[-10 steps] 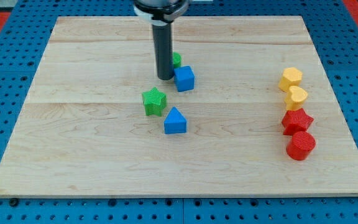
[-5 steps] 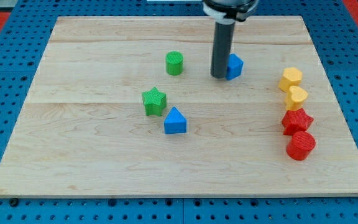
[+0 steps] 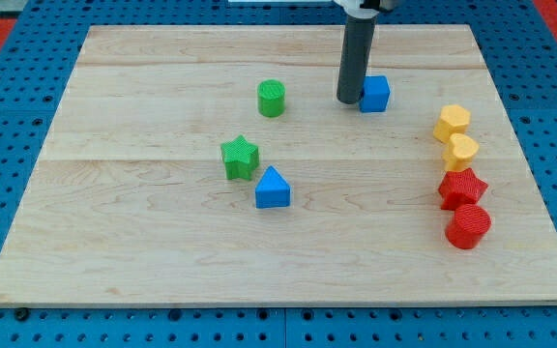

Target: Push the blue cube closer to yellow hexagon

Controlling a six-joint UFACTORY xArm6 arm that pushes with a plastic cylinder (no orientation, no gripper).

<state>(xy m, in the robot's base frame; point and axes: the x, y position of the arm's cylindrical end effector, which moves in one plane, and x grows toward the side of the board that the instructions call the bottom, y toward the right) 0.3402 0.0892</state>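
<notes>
— Tip position? Gripper state?
— My tip (image 3: 349,101) against the left face of the blue cube (image 3: 375,94), hiding that face's edge. No gripper fitted, only a rod, cut off at the view's top.
— Cube versus target?
— Left of and slightly above the yellow hexagon (image 3: 452,123), apart from it, on the desk (image 3: 143,251).

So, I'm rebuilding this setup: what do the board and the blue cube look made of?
The board looks like pale wood planks with a matte finish: visible grain and seam lines. The blue cube, right of my tip, looks like matte plastic, possibly 3D-printed; its surface detail is too small to confirm.
</notes>
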